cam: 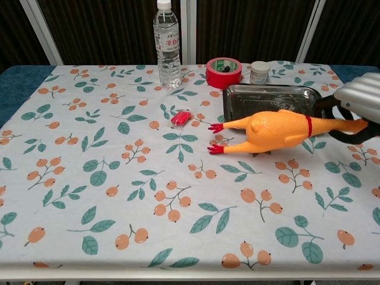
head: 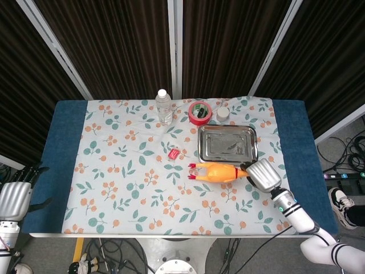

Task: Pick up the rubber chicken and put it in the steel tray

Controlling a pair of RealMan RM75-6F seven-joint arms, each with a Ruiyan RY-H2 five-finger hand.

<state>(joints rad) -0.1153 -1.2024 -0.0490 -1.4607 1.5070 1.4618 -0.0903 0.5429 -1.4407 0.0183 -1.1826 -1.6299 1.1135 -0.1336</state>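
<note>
Gripping the rubber chicken [cam: 274, 129] by its neck and head end, the right hand [cam: 356, 104] is holding the toy lifted off the cloth near the table's right edge; in the chest view the dark fingers [cam: 328, 107] are curling around the neck just past the red collar. From the head camera the same hand [head: 262, 174] is showing its silver back, with the chicken [head: 218, 171] stretching out leftward from it, red feet pointing toward the table's middle. The toy's body is hanging just in front of the steel tray [cam: 234, 111], overlapping the tray's near rim in the chest view, and casting a shadow on the cloth beneath.

The tray [head: 203, 154] is lying toward the far right part of the table. Behind it, along the far edge, a red tape roll [cam: 223, 72] and a small white-lidded jar [cam: 259, 71] are standing side by side, and a clear water bottle [cam: 167, 44] is standing upright further left. A small red object [cam: 180, 119] is lying on the leaf-and-berry patterned tablecloth [cam: 107, 172], between the bottle and the chicken's feet.

The left hand [head: 16, 197] is hanging off the table's near left corner, fingers loosely apart and holding nothing.
</note>
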